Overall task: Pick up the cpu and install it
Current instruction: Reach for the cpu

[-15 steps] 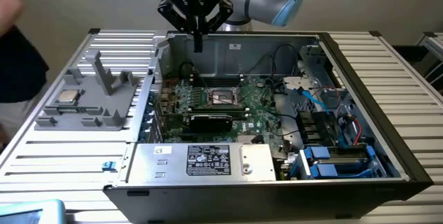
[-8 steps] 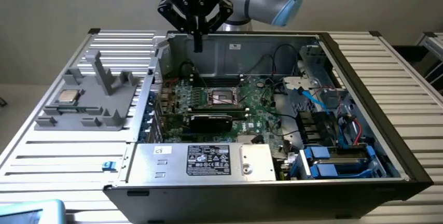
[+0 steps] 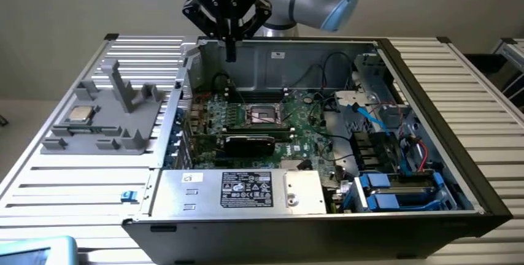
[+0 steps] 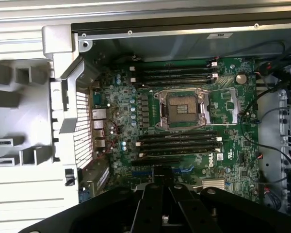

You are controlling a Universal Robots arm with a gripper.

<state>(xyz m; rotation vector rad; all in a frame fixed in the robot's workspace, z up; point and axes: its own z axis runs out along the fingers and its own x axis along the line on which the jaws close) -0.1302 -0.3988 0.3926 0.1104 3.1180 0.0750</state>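
The cpu (image 3: 80, 114), a small square silver chip, lies flat on the grey holder (image 3: 110, 131) at the exterior view's left, outside the computer case. My gripper (image 3: 232, 51) hangs high over the case's back wall, well away from the chip. Its fingers are shut together with nothing between them. In the wrist view the gripper (image 4: 165, 217) looks down on the green motherboard (image 4: 121, 145). The empty square socket (image 4: 183, 108) with its metal frame sits in the middle of the board, also seen as the socket (image 3: 264, 115) in the exterior view.
A silver power supply box (image 3: 237, 189) with a black-and-white label fills the case's near side. Blue drive bays (image 3: 385, 192) and loose cables (image 3: 369, 118) crowd the exterior view's right. Tall posts (image 3: 123, 87) rise from the grey holder. The case stands on a slatted table (image 3: 73, 185).
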